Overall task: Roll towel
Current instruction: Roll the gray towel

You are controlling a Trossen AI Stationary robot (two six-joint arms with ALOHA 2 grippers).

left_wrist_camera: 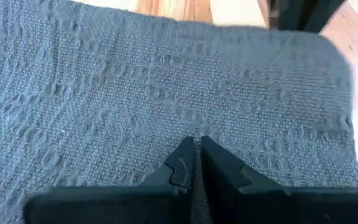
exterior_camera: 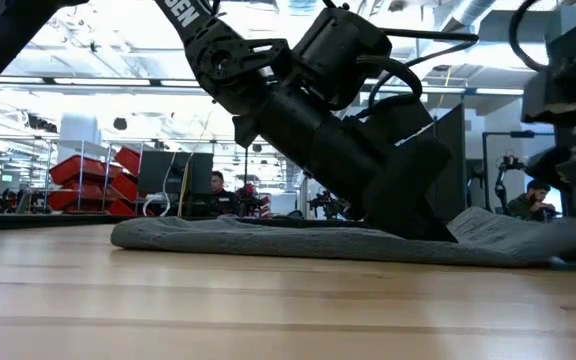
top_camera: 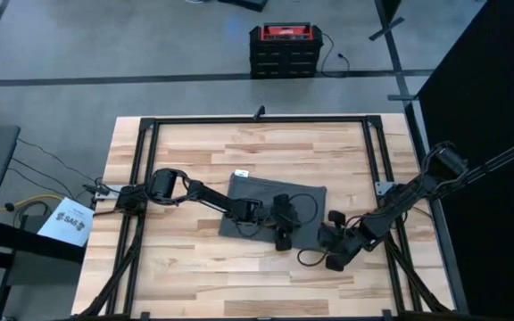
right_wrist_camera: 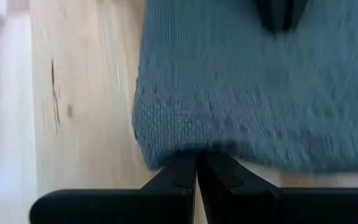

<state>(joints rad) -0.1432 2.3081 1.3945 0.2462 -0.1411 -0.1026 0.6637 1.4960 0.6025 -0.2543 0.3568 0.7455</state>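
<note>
Towel (top_camera: 261, 198) spread flat near the middle of the table (top_camera: 194, 276), dark grey, with a small white tag (top_camera: 242, 173) at its far edge.

Left gripper (top_camera: 283, 239) down on the towel about midway between its near and far edges, right of the cloth's middle. Fingers (left_wrist_camera: 180, 169) pressed together in the left wrist view, tips set against the weave; possibly pinching a little cloth, though no raised fold shows there.

Right gripper (top_camera: 330, 234) just off the towel's right near corner. Fingers (right_wrist_camera: 178, 174) clenched tip to tip in the right wrist view, meeting the towel's corner edge (right_wrist_camera: 166, 149); hard to tell whether any cloth sits between them.

Low view alone shows the cloth lying as a thin, nearly flat layer (exterior_camera: 268, 238) on the wood, with the left arm's gripper body (exterior_camera: 348, 150) slanting steeply down onto it. Overhead view alone shows the full outline and the tag.

Left arm stretched from the table's left side across to the towel, bent at the elbow. Right arm reaching in from the right side, folded low beside the cloth.
</note>
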